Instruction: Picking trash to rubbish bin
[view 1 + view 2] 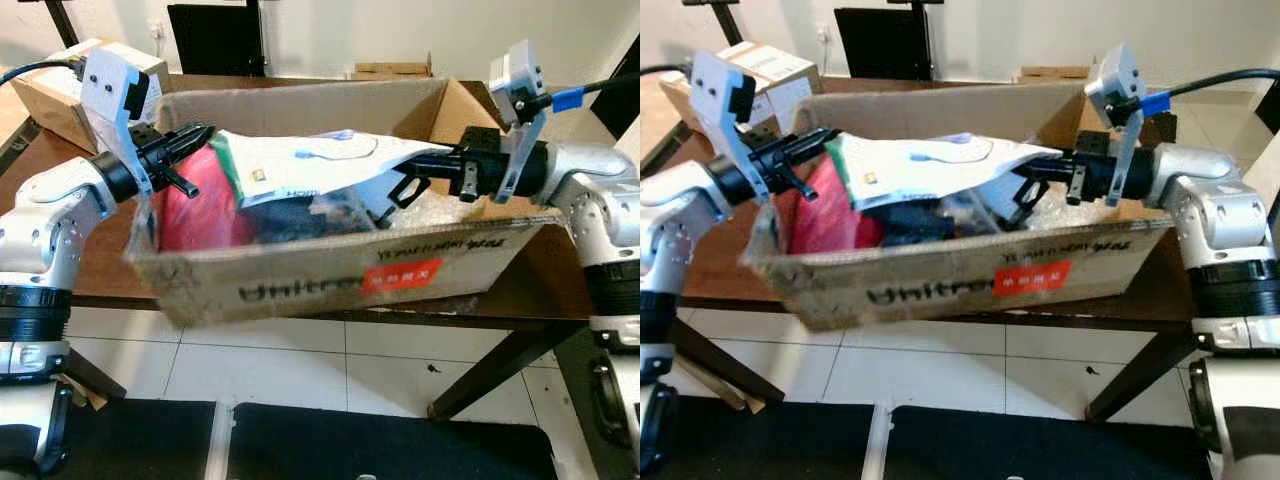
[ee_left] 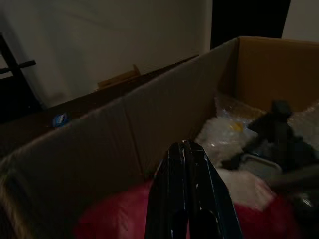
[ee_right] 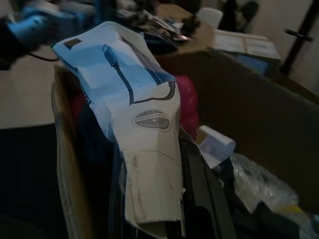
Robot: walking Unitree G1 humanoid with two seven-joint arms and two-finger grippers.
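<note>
A wooden table (image 1: 300, 95) carries a cardboard box (image 1: 330, 275) serving as the rubbish bin, already packed with a red bag (image 1: 195, 210) and clear plastic wrap (image 1: 440, 205). A white packet (image 1: 300, 165), the trash in hand, lies across the box top. The right gripper (image 1: 425, 165), fingers clamped on the packet's right end, holds it over the contents for release. The left gripper (image 1: 195, 140) hovers at the left wall, fingers together.

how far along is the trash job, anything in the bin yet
Done: the cardboard box serving as the bin already holds a red bag, dark items and clear plastic wrap. In hand: the right gripper is shut on a white flat package printed with a cable, held across the box top. Left: releasing it inside. The left gripper, fingers together, sits over the red bag.
</note>
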